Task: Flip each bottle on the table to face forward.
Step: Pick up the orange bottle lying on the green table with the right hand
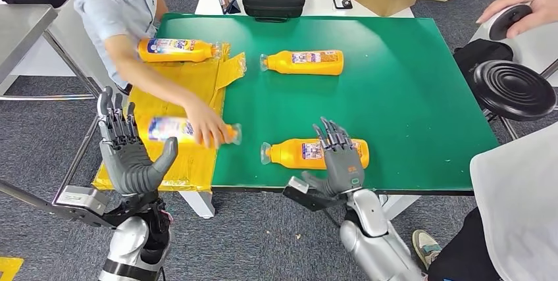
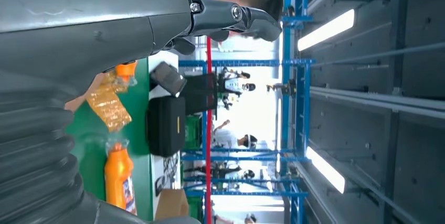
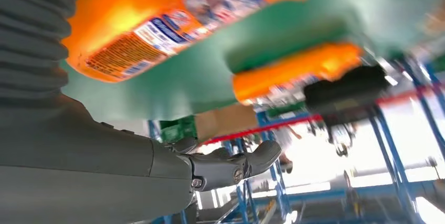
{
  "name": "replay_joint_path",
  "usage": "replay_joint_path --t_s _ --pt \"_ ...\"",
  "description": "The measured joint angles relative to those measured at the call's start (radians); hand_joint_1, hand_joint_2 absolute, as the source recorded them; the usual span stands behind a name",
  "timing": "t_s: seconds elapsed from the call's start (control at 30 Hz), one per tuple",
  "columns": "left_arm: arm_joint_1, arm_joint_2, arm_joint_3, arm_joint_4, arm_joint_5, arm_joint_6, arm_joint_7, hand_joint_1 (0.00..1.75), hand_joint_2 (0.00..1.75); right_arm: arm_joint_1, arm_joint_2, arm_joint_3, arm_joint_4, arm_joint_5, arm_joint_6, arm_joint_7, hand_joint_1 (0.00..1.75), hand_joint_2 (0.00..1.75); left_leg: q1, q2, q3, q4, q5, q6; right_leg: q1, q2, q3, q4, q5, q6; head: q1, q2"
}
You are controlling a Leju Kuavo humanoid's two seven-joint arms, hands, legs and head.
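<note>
Three orange bottles are lying on their sides on the green tabletop (image 1: 408, 83), long axes running left to right: the far-left bottle (image 1: 177, 49) is pointing its cap right, while the far-centre bottle (image 1: 304, 62) and near bottle (image 1: 293, 154) are pointing caps left. A person's hand (image 1: 207, 126) is gripping the fourth bottle (image 1: 172, 127) over the yellow sheet (image 1: 197, 87), cap right. The left robot hand (image 1: 128, 156) is hovering open and empty beside the tabletop; the right robot hand (image 1: 341, 159) is hovering spread over the near bottle, gripping nothing.
</note>
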Motion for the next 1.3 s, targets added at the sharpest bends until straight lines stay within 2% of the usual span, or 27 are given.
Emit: replay_joint_path --t_s 0.13,0.33,0.57,0.77,0.9,0.93,1.03,1.07,1.1,1.3 --pt "0.002 0.0 -0.013 0.0 0.0 -0.007 0.0 0.0 1.75 -0.077 -0.005 -0.008 0.132 0.004 0.054 0.01 0.0 1.75 0.0 0.0 0.0 0.0 0.0 0.0 0.0 0.0 0.0 0.0 0.0 0.0 0.0 0.0" --pt "0.002 0.0 -0.029 0.0 0.0 -0.009 0.002 0.0 1.75 -0.126 -0.004 -0.016 0.255 0.015 0.067 0.012 0.0 1.75 0.0 0.0 0.0 0.0 0.0 0.0 0.0 0.0 0.0 0.0 0.0 0.0 0.0 0.0" --pt "0.011 0.0 -0.039 0.0 -0.001 -0.002 0.015 0.0 1.75 -0.184 0.008 -0.015 0.35 0.05 0.212 0.142 0.0 1.75 0.0 0.002 0.001 0.0 0.0 0.0 0.0 0.0 0.0 0.0 0.0 0.0 0.0 0.0" --pt "0.014 0.0 -0.043 0.0 -0.001 -0.001 0.029 0.0 1.75 -0.219 0.015 -0.015 0.391 0.051 0.272 0.198 0.0 1.75 0.0 0.002 0.005 0.0 0.0 0.0 0.0 0.001 0.004 0.0 0.0 0.0 0.0 0.0" --pt "0.014 0.0 -0.043 0.001 -0.004 0.0 0.042 0.0 1.75 -0.249 0.021 -0.015 0.418 0.067 0.357 0.293 0.0 1.75 0.0 0.002 0.011 0.0 -0.001 0.0 0.0 0.001 0.009 -0.001 0.0 0.0 0.0 0.0" --pt "0.014 0.0 -0.043 0.001 -0.005 0.0 0.044 0.0 1.75 -0.257 0.022 -0.015 0.425 0.07 0.379 0.31 0.15 1.75 0.0 0.002 0.012 0.0 -0.001 0.0 0.0 0.001 0.01 -0.001 0.0 0.0 0.0 0.0" --pt "0.013 0.0 -0.043 0.005 -0.007 0.0 0.048 0.0 1.75 -0.271 0.024 -0.015 0.44 0.066 0.414 0.319 1.41 1.75 0.0 0.0 0.014 0.0 -0.001 0.0 0.0 0.0 0.012 -0.001 -0.001 0.0 0.0 0.0" --pt "0.013 0.0 -0.043 0.006 -0.007 0.0 0.049 0.0 1.75 -0.273 0.024 -0.015 0.444 0.064 0.42 0.313 1.7 1.75 0.0 0.0 0.014 0.0 -0.001 0.0 0.0 0.0 0.012 -0.001 -0.001 0.0 0.0 0.0" --pt "0.012 0.0 -0.043 0.009 -0.007 0.0 0.05 0.0 1.75 -0.274 0.024 -0.015 0.448 0.061 0.425 0.306 1.75 1.75 0.0 0.0 0.015 0.0 -0.001 0.0 0.0 0.0 0.013 -0.001 -0.001 0.0 0.0 0.0" --pt "0.008 0.0 -0.043 0.028 -0.006 -0.001 0.062 0.0 1.75 -0.282 0.022 -0.015 0.463 0.046 0.442 0.273 1.75 1.75 0.0 0.0 0.016 0.0 0.0 0.0 0.0 0.0 0.014 -0.001 0.0 0.0 0.0 0.0"
